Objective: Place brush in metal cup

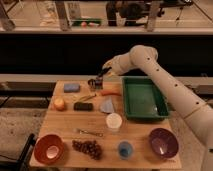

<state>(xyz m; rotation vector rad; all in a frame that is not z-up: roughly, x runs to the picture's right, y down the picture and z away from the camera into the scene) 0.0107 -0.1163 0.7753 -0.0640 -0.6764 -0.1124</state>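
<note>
The metal cup [93, 83] is a small grey cylinder standing at the back of the wooden table [65, 125], right of a blue sponge. My gripper [102, 76] hovers just above and to the right of the cup, at the end of the white arm [150, 62] that reaches in from the right. A thin object with a pale handle that looks like the brush [88, 97] lies flat on the table just in front of the cup. I cannot tell whether the gripper holds anything.
A green tray [142, 97] stands at the right. Around the cup are a blue sponge [71, 87], carrot [110, 92], orange [59, 103], black block [83, 106] and white cup [114, 121]. At the front are a red bowl [48, 148], grapes [87, 147], small blue cup [124, 149] and purple bowl [163, 142].
</note>
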